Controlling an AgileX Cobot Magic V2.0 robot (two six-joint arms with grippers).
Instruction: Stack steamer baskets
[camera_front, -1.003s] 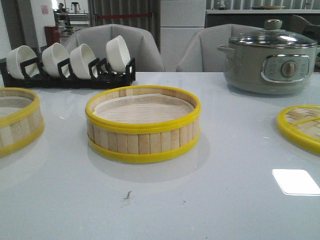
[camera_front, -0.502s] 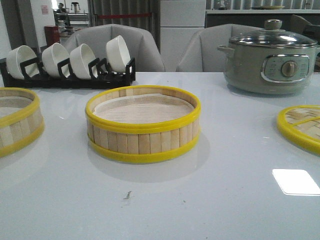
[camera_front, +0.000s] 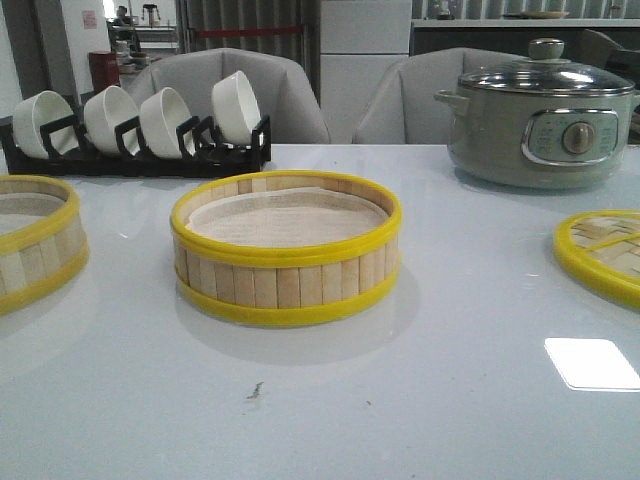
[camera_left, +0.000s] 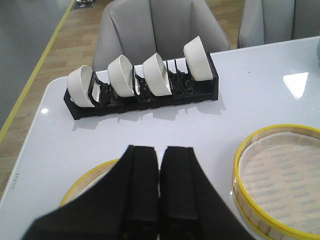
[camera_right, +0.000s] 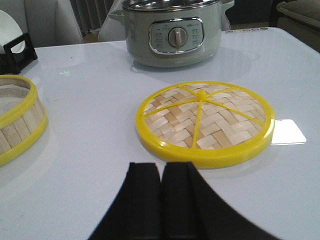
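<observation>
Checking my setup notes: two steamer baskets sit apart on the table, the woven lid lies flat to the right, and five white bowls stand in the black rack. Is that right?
Not quite. The front view shows four white bowls in the black rack, not five. The rest holds: the two steamer baskets sit apart on the table, and the woven lid lies flat to the right.

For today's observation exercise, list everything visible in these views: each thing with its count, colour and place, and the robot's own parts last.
steamer baskets: 2, pale bamboo with yellow rims; one mid-table, one at the left edge
woven lid: 1, yellow-rimmed; right side
electric pot: 1, grey-green, glass lid; back right
bowl rack: 1, black; back left
bowls: 4, white; in the rack
chairs: 2, grey; behind the table
table: 1, white
left gripper: black, shut
right gripper: black, shut
</observation>
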